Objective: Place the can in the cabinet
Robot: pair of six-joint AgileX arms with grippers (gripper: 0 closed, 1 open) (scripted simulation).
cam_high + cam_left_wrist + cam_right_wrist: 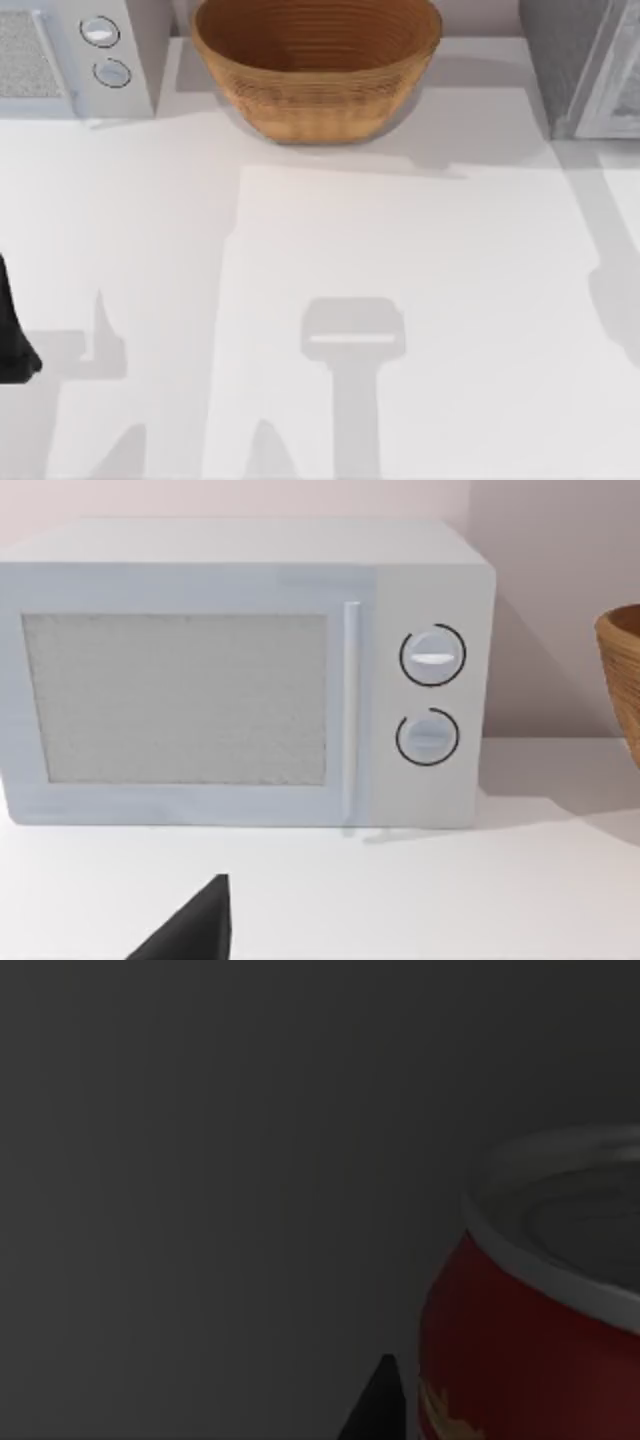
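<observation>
The can, red with a shiny silver top and a bit of yellow label, sits very close to the camera in the dim right wrist view, against a plain dark grey surface. One dark fingertip of my right gripper shows just beside the can; I cannot tell whether it touches it. The cabinet, with a dark grey speckled side and a pale framed door, stands at the table's far right corner. My left arm is parked at the table's left edge, with one fingertip visible above the white tabletop.
A white microwave with two round knobs stands at the far left; the left wrist camera faces its front. A large woven basket sits at the far middle, between microwave and cabinet. The table is white.
</observation>
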